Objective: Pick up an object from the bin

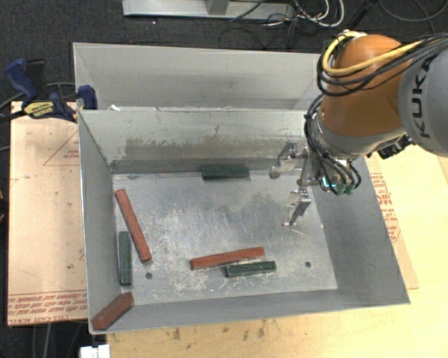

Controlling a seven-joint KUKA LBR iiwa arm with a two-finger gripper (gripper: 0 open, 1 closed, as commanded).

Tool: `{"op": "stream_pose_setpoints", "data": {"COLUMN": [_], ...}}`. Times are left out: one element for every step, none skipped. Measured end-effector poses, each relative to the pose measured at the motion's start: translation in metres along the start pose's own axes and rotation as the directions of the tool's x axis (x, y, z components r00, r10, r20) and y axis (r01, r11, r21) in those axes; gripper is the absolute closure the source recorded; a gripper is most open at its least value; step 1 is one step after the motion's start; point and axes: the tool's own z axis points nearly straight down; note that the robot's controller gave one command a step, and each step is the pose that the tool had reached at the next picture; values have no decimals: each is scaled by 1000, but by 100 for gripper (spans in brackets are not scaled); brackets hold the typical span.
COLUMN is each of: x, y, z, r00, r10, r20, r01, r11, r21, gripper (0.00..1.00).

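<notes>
Grey metal was the floor of your bin [209, 215]. Your gripper [297, 209] hung over a bare spot on the bin's right side. You could not tell if its jaws were open or shut. Nearest lay a dark green bar [225, 172] by the back wall. Near the front, a red-brown bar [227, 259] lay just beside a second green bar [250, 268].

One camera looks down on the bin [209, 80] from above, seemingly slightly oblique.
</notes>
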Motion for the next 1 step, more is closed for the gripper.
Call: {"op": "stream_pose_setpoints", "data": {"x": [-2], "y": [0], "z": [-4], "r00": [1000], "r10": [0], "r20": [8], "r01": [0], "r11": [1000], "r21": [0], "gripper": [0]}}
